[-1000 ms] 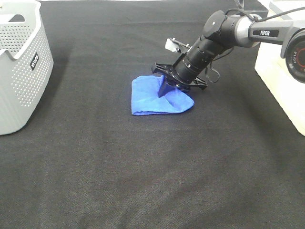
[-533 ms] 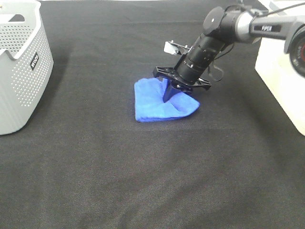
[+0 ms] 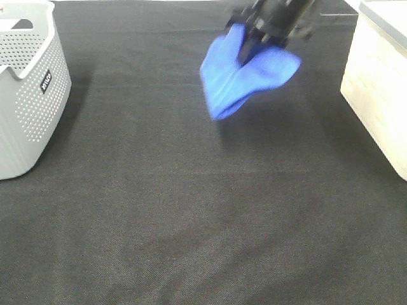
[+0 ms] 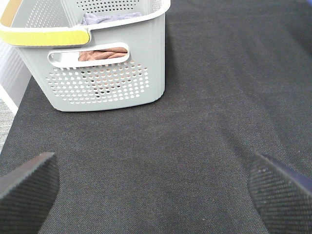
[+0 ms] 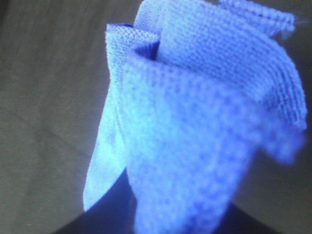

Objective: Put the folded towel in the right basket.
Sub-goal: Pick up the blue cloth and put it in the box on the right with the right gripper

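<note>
R gripper is clamped on the blue towel — the towel hangs in the air, clear of the black desk, near the far edge, right of centre; pic is blurred there. Right basket sits at the desk's right edge, apart from the towel. L gripper — jaws wide apart, near the grey basket at the left edge.

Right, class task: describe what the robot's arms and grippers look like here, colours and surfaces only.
The left gripper shows only two dark, rounded fingertips with a fine dotted grip texture. The right gripper and its arm are a black, motion-blurred shape, partly hidden by the towel. No cables or markings are readable.
</note>
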